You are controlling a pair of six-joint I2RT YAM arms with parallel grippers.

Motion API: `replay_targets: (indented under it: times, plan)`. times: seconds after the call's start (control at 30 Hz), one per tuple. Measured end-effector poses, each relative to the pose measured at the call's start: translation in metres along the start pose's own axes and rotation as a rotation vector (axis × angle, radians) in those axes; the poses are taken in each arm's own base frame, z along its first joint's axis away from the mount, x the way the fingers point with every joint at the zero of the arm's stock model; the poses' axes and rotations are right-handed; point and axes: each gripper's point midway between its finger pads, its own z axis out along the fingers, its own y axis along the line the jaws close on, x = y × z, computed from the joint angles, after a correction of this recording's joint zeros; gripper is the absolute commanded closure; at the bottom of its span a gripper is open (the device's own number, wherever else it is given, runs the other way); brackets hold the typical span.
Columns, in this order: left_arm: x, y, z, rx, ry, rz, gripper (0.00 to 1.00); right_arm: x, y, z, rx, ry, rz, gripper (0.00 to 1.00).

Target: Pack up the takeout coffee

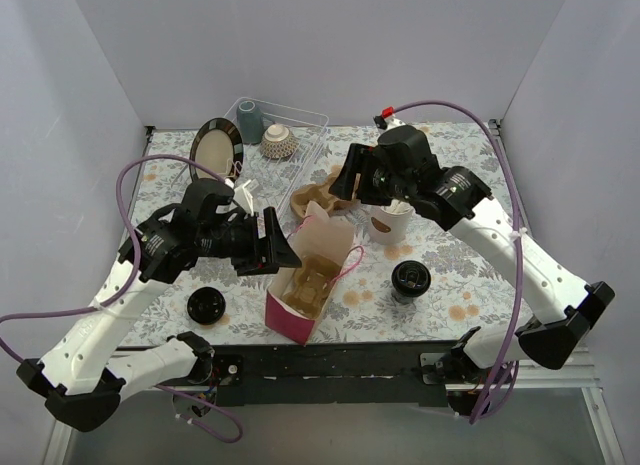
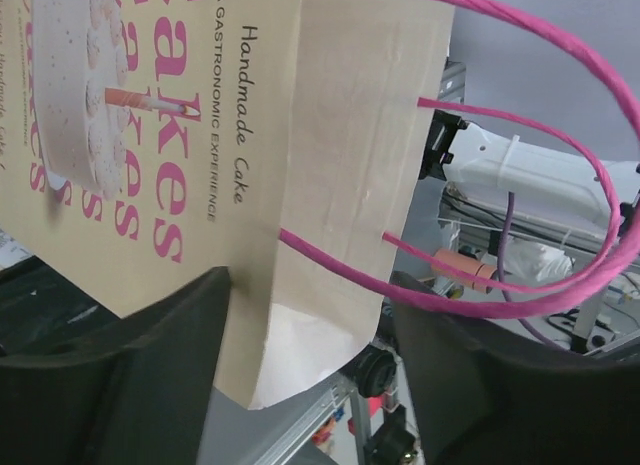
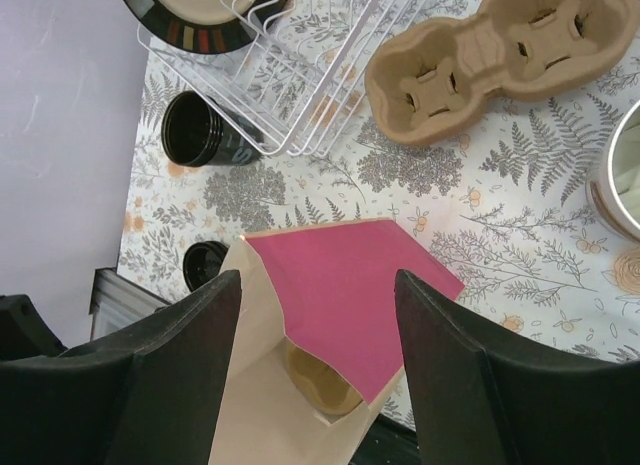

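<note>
One takeout coffee [image 1: 411, 278], a dark grey cup with a black lid, stands on the table right of the paper bag [image 1: 310, 275]. An open white cup [image 1: 390, 223] without a lid stands behind it. The bag stands open, pink on one side, with a pulp carrier [image 3: 345, 385] inside. My left gripper [image 1: 283, 248] is at the bag's left rim. In the left wrist view the bag's edge [image 2: 320, 285] lies between the spread fingers of the left gripper [image 2: 310, 285]. My right gripper [image 1: 345, 185] hangs open above the bag's far side, the right gripper [image 3: 318, 285] looking down into its mouth.
A second pulp carrier [image 3: 500, 55] lies behind the bag. A wire dish rack [image 1: 285, 125] with a grey cup and a bowl, and a dark plate [image 1: 215, 145], stand at the back. A loose black lid [image 1: 207, 305] lies front left. A black round thing [image 3: 205, 133] sits beside the rack.
</note>
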Motion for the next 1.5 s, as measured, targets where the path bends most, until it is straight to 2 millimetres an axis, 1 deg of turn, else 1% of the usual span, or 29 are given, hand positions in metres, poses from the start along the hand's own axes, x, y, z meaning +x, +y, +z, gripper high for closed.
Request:
replay_targets:
  times: [0.1,0.2,0.27,0.4,0.57,0.63,0.73,0.83,0.87,0.9,0.97,1.03,1.17,1.33,1.43,1.5]
  plan:
    - [-0.004,-0.006,-0.008,0.016,-0.035,0.017,0.27,-0.008,0.002,-0.002,0.019,-0.007,-0.002,0.30]
    - [-0.015,-0.010,-0.015,0.002,-0.089,0.061,0.27,-0.010,-0.002,-0.014,0.057,-0.001,0.014,0.30]
    - [-0.025,-0.010,-0.019,-0.031,-0.117,0.091,0.27,-0.007,-0.005,-0.022,0.070,0.007,0.030,0.30]
    - [-0.054,-0.014,-0.021,-0.108,-0.181,0.169,0.26,0.008,-0.015,-0.047,0.079,0.025,0.088,0.31]
    - [-0.087,-0.024,-0.025,-0.159,-0.251,0.266,0.25,0.032,-0.026,-0.085,0.006,0.006,0.127,0.33]
    - [-0.097,-0.028,-0.026,-0.167,-0.274,0.312,0.26,0.041,-0.028,-0.093,-0.030,0.009,0.149,0.34]
    - [-0.110,-0.029,-0.021,-0.184,-0.286,0.411,0.26,0.058,-0.030,-0.093,-0.064,0.042,0.181,0.33]
    - [-0.120,-0.030,-0.006,-0.173,-0.258,0.570,0.29,0.073,-0.033,-0.087,-0.066,0.092,0.199,0.33]
    - [-0.123,-0.033,0.000,-0.155,-0.252,0.631,0.36,0.076,-0.034,-0.084,-0.063,0.108,0.202,0.33]
    - [-0.128,-0.035,0.005,-0.141,-0.255,0.689,0.39,0.078,-0.033,-0.081,-0.059,0.120,0.202,0.33]
    - [-0.135,-0.041,0.012,-0.114,-0.271,0.775,0.39,0.079,-0.033,-0.078,-0.058,0.131,0.196,0.33]
    - [-0.142,-0.047,0.015,-0.083,-0.283,0.863,0.35,0.080,-0.033,-0.077,-0.058,0.137,0.183,0.33]
    - [-0.143,-0.061,0.026,0.019,-0.261,1.044,0.33,0.081,-0.032,-0.078,-0.068,0.147,0.170,0.33]
    - [-0.128,-0.068,0.043,0.170,-0.195,1.214,0.31,0.083,-0.036,-0.086,-0.063,0.150,0.144,0.31]
    - [-0.123,-0.067,0.056,0.229,-0.148,1.288,0.30,0.076,-0.038,-0.094,-0.045,0.123,0.112,0.30]
    - [-0.119,-0.061,0.071,0.262,-0.092,1.324,0.30,0.068,-0.038,-0.099,-0.039,0.096,0.087,0.30]
